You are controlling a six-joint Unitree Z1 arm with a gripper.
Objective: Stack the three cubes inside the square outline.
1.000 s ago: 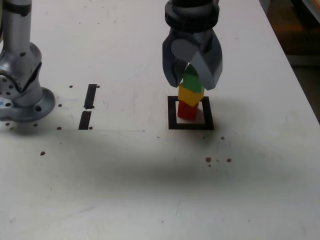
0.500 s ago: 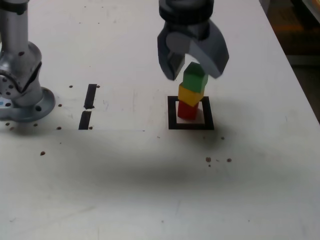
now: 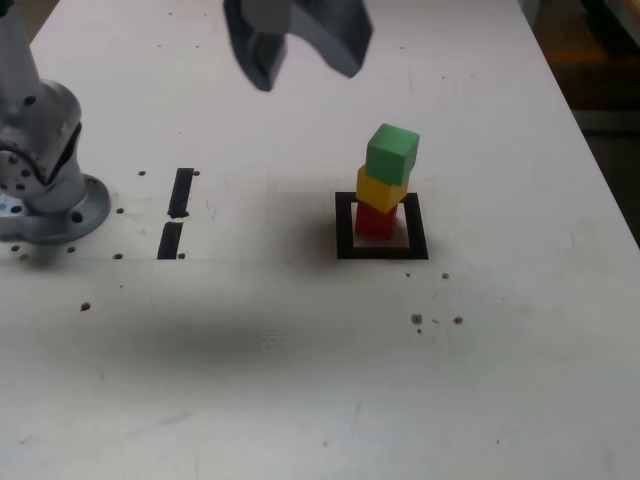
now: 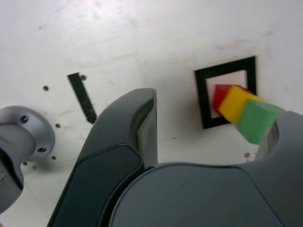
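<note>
So the stack's standing: red cube [image 3: 375, 221] at the bottom, sitting inside the square outline [image 3: 345, 225], yellow cube [image 3: 383, 189] on top of it, green cube [image 3: 392, 153] on top of that. It's not a neat tower — the yellow one sits a bit off toward the exterior view's right, and the green one is twisted a little against the yellow. The outline's white centre shows around the red cube, mostly on the exterior view's right side. My gripper [image 3: 298, 40] is up high and off toward the exterior view's left of the stack, well clear of it, with the fingers [image 3: 258, 45] spread apart and nothing between them. From the wrist view I can see the three cubes leaning out past one of my fingers, touching neither. Further left on the table [image 3: 300, 380] there are two short black bars [image 3: 176, 213] and then my arm's base [image 3: 45, 170]. A few dark specks dot the table.
</note>
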